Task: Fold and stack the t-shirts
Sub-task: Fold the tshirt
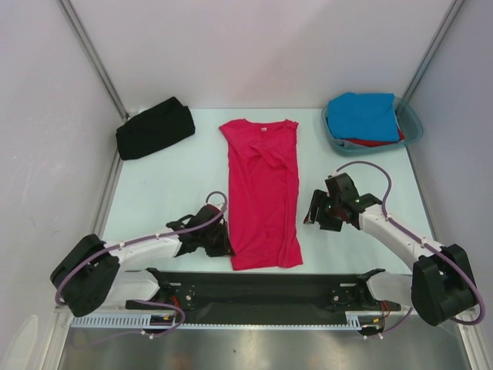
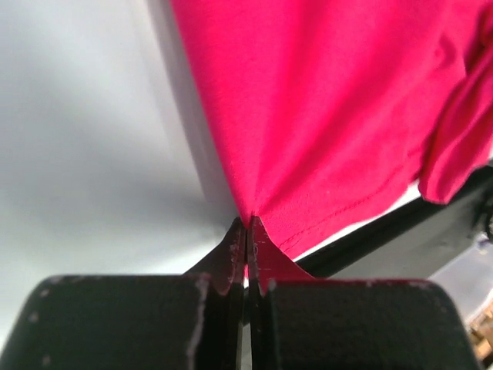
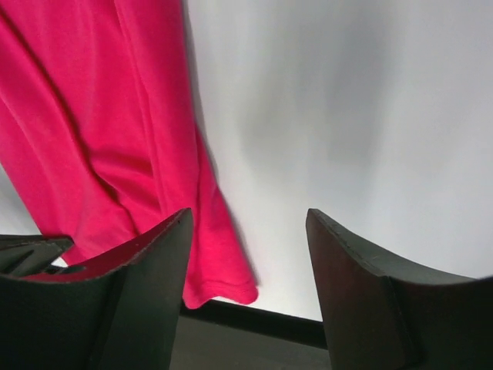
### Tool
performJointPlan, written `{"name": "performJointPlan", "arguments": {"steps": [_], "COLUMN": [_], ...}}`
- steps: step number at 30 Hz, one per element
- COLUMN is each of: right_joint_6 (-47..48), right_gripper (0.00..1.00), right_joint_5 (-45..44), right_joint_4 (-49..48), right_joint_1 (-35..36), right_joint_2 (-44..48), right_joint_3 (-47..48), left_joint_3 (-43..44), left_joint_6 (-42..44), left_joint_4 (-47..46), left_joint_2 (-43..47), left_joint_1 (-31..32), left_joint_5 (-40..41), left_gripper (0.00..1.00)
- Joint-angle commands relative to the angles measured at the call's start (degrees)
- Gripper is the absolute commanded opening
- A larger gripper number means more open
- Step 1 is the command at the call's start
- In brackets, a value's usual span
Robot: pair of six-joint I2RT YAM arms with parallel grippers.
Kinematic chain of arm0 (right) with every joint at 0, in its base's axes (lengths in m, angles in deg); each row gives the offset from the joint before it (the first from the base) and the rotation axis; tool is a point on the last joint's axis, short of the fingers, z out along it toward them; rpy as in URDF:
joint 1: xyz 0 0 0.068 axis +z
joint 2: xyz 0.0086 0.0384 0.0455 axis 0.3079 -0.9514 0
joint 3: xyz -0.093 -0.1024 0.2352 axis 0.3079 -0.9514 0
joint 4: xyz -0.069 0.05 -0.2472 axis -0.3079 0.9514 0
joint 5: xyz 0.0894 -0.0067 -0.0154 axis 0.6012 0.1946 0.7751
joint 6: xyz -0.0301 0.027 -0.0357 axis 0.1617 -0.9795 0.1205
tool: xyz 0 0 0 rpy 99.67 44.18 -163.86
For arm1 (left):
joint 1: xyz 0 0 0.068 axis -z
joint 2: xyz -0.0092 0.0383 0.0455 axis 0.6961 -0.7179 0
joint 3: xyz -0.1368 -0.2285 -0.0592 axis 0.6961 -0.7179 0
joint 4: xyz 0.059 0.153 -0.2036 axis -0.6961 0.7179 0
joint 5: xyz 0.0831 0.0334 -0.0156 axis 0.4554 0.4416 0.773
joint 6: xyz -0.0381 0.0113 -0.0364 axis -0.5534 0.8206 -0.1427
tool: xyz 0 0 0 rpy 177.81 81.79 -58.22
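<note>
The left tool (image 2: 246, 240) is seen clamped on the near left hem corner of the pink shirt (image 1: 262, 193), which is laid flat in the middle of the bench (image 1: 173, 181). The right tool (image 3: 246, 223) is shown with jaws apart near the shirt's right edge. Both corners are best pinched evenly before folding. Nothing can be read on the white neck label (image 1: 264, 129).

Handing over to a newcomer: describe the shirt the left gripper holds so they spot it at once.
In the middle of the pale table one shirt lies spread lengthwise, collar at the far end. It is the crimson-pink t-shirt, its near hem corner pinched by the left gripper; the black shirt is folded far left, the blue shirt sits in the teal tub.
</note>
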Motion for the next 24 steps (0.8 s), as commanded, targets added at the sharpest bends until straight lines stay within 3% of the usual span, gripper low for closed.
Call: {"name": "performJointPlan", "arguments": {"steps": [1,9,17,24], "right_joint_6": [-0.29,-0.63,-0.81,0.68], "right_gripper": [0.64,0.56,0.11,0.0], "right_joint_5": [3.65,7.78,16.05,17.03], "right_joint_4": [-4.87,-13.85,-24.32,-26.88], "right_joint_1": [1.75,5.8,8.43,10.19], "right_joint_2": [-1.16,-7.21,-17.67,-27.25], "right_joint_3": [-1.04,0.88,6.06,12.91], "left_joint_3": [-2.17,-2.42,-2.95,-3.3], "left_joint_6": [1.52,1.51,2.39,2.22], "left_joint_4": [19.06,18.29,16.35,16.09], "left_joint_2": [1.88,0.05,-2.24,-2.24], "left_joint_1": [0.49,0.49,0.49,0.49], "left_joint_5": [8.89,8.98,8.02,7.93], "left_gripper": [0.0,0.0,0.0,0.0]}}
